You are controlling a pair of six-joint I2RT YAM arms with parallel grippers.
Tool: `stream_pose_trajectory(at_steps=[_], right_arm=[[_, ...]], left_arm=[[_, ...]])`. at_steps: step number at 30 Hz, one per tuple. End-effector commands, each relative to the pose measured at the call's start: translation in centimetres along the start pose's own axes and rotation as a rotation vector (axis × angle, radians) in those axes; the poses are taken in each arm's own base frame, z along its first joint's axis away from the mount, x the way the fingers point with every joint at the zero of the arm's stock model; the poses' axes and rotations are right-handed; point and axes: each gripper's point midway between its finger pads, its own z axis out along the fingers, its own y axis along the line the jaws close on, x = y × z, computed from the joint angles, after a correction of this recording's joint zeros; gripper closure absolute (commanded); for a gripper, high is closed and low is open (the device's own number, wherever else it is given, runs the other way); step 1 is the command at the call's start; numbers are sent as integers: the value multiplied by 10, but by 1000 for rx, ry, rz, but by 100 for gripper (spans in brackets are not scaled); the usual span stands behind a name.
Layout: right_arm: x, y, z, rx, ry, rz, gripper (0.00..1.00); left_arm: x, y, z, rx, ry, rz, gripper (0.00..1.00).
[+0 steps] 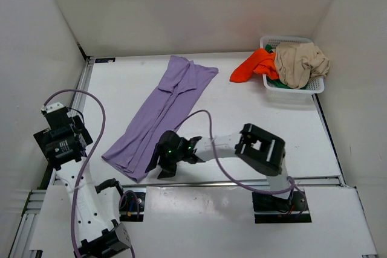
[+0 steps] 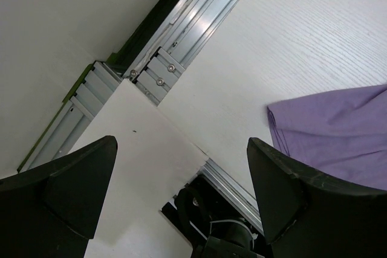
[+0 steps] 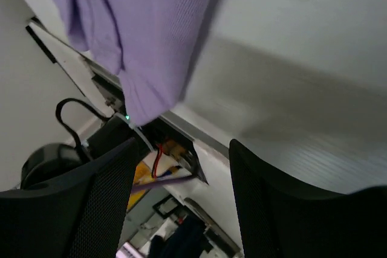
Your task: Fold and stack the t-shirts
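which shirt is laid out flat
The lavender purple t-shirt, spread long on the table; the orange-red, beige and green ones sit bunched at the basket.

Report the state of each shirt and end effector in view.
lavender t-shirt: lying on the table as a long strip, unheld
orange-red t-shirt: crumpled, hanging over the basket rim
beige t-shirt: crumpled in the basket
green t-shirt: mostly buried
left end effector: open, empty
right end effector: open, empty

The jaws stand wide apart — lavender t-shirt point(image 2: 338, 134) corner on white table point(image 2: 302, 40), near aluminium rail point(image 2: 205, 10).
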Motion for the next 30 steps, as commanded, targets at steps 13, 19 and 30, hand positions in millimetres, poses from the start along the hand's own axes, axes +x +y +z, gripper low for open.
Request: stream_pose_trajectory(at_steps=[13,19,30], right_arm=[[-4,26,68,36,-47,386,52],[-18,-42,20,149,-53,425,99],[-26,-180,-125,361,-169,3,100]], left_arm=[[-2,-35,6,181,24,5,1],[-11,-51,-4,287,49,9,1],[-27,-152,-25,566,145,377,9]])
